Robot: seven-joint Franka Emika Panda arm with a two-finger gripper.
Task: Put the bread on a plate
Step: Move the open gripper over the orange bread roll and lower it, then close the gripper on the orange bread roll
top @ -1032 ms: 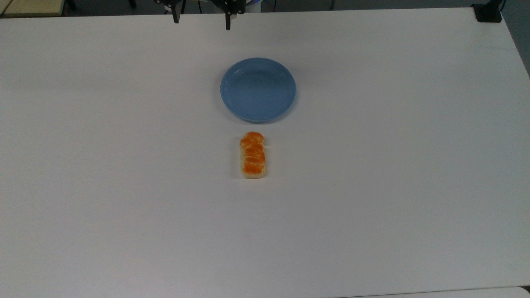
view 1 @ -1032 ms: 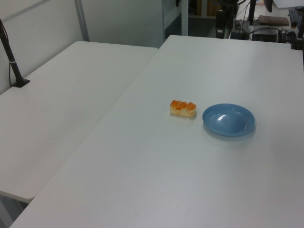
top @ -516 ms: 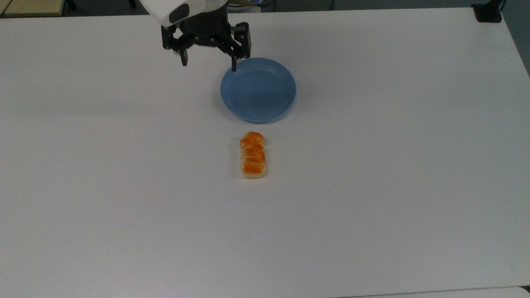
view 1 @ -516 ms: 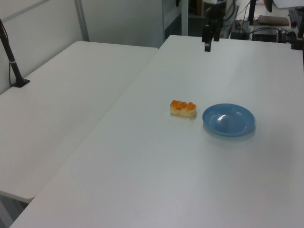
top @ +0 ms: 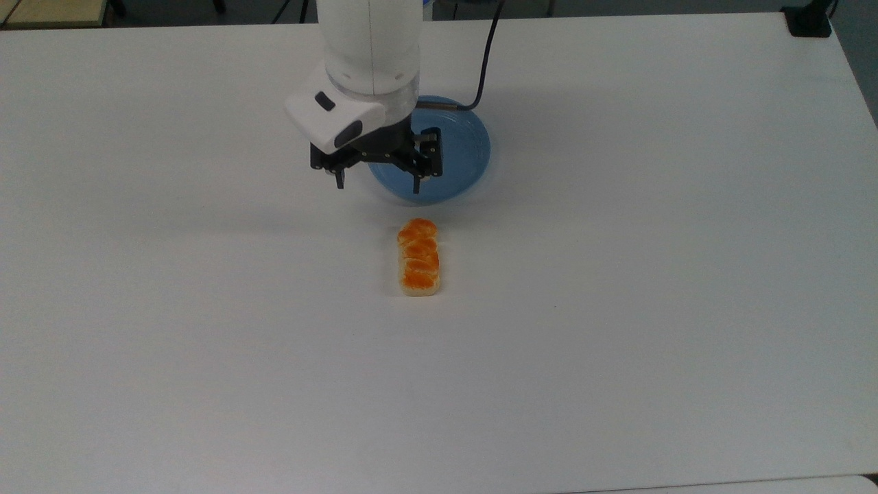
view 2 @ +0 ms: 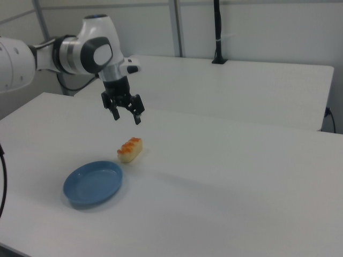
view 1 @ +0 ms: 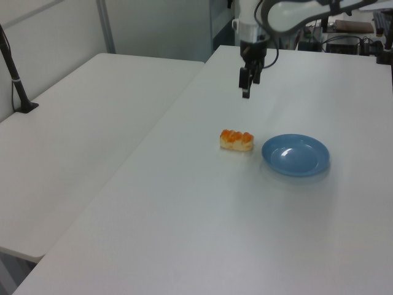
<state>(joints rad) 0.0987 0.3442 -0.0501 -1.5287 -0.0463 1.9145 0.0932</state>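
Since the earlier frame we see the gripper (top: 378, 184) come down from the top view's upper edge to hang over the near rim of the plate (top: 466, 147), its 2 fingers spread apart, holding nothing. Just below the plate, at centre frame, the bread (top: 418, 258) lies lengthwise on the white table (top: 651, 274), apart from both.

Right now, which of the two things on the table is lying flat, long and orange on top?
The toy bread loaf, not the round blue plate.
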